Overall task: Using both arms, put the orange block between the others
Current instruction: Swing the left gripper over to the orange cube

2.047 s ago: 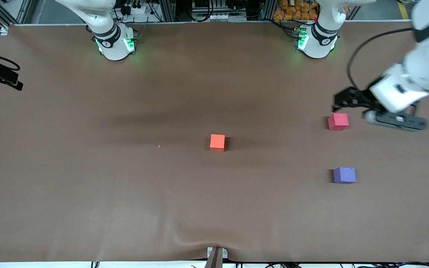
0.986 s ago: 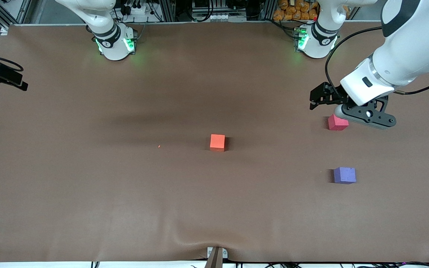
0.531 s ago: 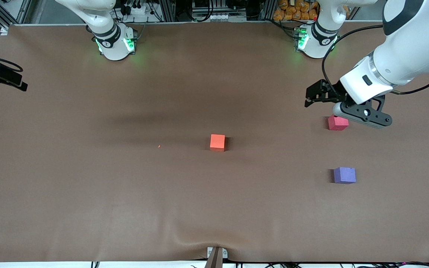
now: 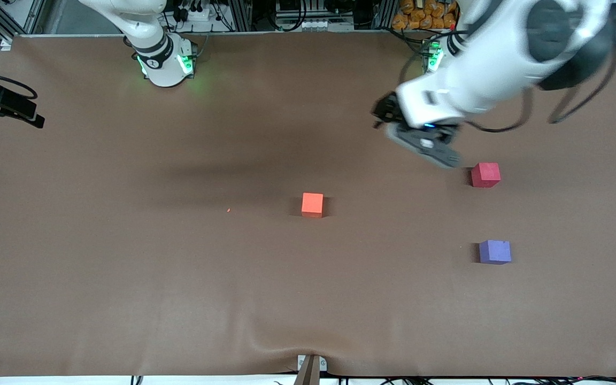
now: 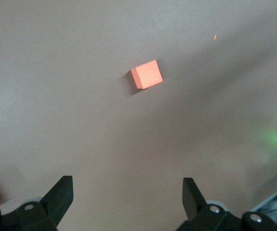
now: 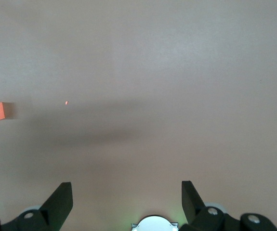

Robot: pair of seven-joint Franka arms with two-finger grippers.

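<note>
You see the task barely begun: the orange block [image 4: 312, 204] sits untouched mid-table, well apart from the pinkish-red cube [image 4: 485, 174] and purple-blue cube [image 4: 495, 251], while the left gripper [image 4: 419, 140] and right gripper [image 6: 125, 202] hang spread and empty.

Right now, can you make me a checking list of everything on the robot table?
Surface: brown table cover, rippled at the edge nearest the front camera.
Job's things: orange block mid-table; pinkish-red cube and purple-blue cube toward the left arm's end, purple-blue one nearer the camera; gap between them unfilled.
Clutter: tiny orange speck beside the orange block.
Grippers: left gripper open, empty, over bare table. Right gripper open, empty, waiting.
Cables: black cable looping off the left arm.
Surroundings: green-lit arm bases, metal framing.
</note>
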